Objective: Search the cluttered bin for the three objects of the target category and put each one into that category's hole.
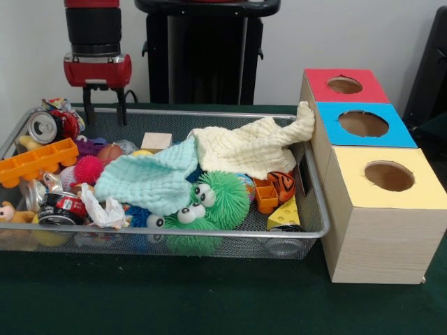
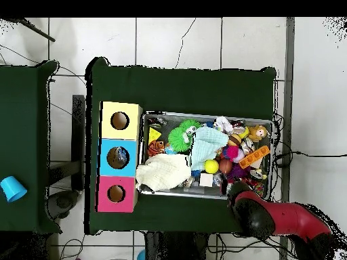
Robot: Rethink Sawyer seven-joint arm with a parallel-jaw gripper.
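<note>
My gripper [image 1: 105,115] hangs open and empty above the far left corner of the wire mesh bin [image 1: 209,234]. From overhead only the red and black arm [image 2: 261,215] shows, at the bin's [image 2: 207,114] lower right corner. The bin holds a mint cloth [image 1: 150,180], a cream cloth [image 1: 248,148], a green fuzzy toy with eyes [image 1: 209,202], an orange brick [image 1: 35,162], a soda can [image 1: 43,127], a pink spiky ball [image 1: 89,168], a wooden block [image 1: 156,140], a tiger toy [image 1: 281,185] and a cheese wedge [image 1: 285,215]. The cloths hide whatever lies beneath them.
A wooden box stands against the bin's right side, with a red-topped hole [image 1: 344,85], a blue-topped hole [image 1: 363,124] and a yellow-topped hole [image 1: 389,176]. The cream cloth drapes over the bin's rim against the box. A blue cup [image 2: 11,188] sits on a separate table.
</note>
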